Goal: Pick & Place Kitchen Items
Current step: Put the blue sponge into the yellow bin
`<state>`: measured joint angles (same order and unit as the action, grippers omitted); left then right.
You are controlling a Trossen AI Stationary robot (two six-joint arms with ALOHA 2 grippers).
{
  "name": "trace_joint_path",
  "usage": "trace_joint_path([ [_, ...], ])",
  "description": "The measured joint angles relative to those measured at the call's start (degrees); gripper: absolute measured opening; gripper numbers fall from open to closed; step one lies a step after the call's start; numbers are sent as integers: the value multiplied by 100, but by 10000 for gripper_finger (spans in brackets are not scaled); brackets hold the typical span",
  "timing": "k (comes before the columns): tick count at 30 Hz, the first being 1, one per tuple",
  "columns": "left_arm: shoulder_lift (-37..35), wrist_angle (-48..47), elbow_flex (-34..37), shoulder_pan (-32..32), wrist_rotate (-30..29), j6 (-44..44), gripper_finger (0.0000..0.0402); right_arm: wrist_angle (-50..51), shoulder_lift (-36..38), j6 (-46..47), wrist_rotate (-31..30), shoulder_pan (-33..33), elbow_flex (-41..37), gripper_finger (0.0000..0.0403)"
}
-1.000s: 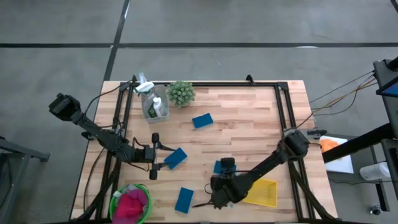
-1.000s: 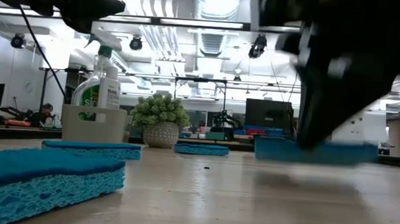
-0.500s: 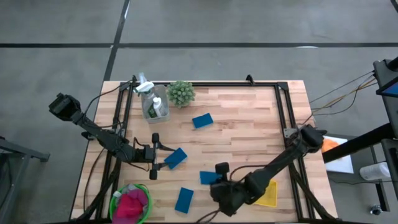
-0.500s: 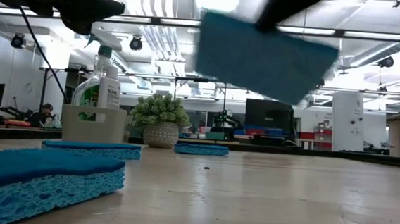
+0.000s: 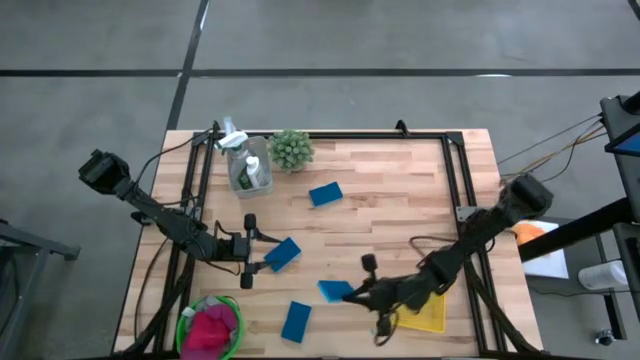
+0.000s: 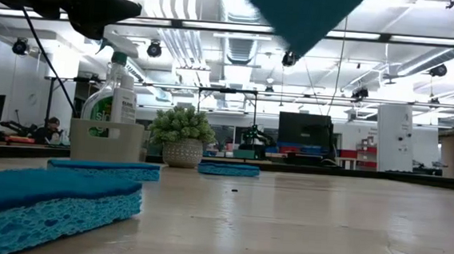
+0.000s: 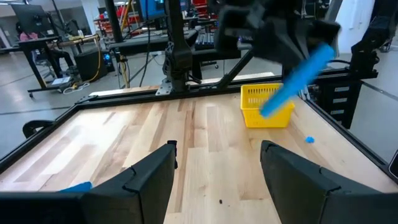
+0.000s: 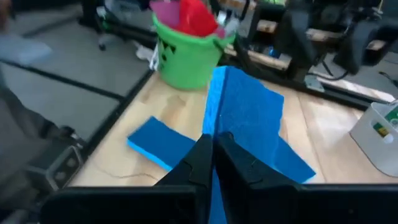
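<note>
My right gripper [image 5: 352,292] is shut on a flat blue sponge [image 5: 334,290], held high over the near middle of the table. The sponge also shows in the right wrist view [image 8: 249,118], the left wrist view [image 7: 298,78] and at the top of the low view [image 6: 299,12]. My left gripper [image 5: 250,250] waits open at the near left, just left of a second blue sponge [image 5: 283,253] lying flat. Two more sponges lie flat, one at the middle [image 5: 325,193] and one at the near edge [image 5: 296,321]. My right gripper pinches the sponge between its two fingers [image 8: 205,163] across its thickness, at the end [image 8: 217,134] nearest the wrist. The fingers point about level toward the table's left. The sponge is lifted clear of the table and stands tilted on edge.
A green bucket [image 5: 210,327] with pink and red cloths stands at the near left corner. A yellow basket [image 5: 425,310] sits at the near right, under my right arm. A white caddy with bottles [image 5: 247,165] and a small plant [image 5: 291,150] stand at the far left.
My right gripper has lifted the blue sponge from the table beside the yellow basket, up and a little toward the left. The sponge has gone from lying flat to tilted on edge, well clear of the table. My right arm has risen.
</note>
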<state>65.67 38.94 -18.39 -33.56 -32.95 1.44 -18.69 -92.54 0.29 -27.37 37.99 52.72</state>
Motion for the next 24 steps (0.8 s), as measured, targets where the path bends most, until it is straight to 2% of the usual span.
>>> trace_joint_path([
  [5,0,-20,0,0,0,-16,236,436,847,352,5,328,-357,18],
  [12,0,-20,0,0,2,-16,236,2338,1630,1905,-400,1074,-151,18],
  [19,0,-20,0,-1,2,-21,236,4920,1545,4565,-620,1825,440,18],
  [24,0,-20,0,0,2,-41,236,5828,1163,5889,-167,2063,672,18],
])
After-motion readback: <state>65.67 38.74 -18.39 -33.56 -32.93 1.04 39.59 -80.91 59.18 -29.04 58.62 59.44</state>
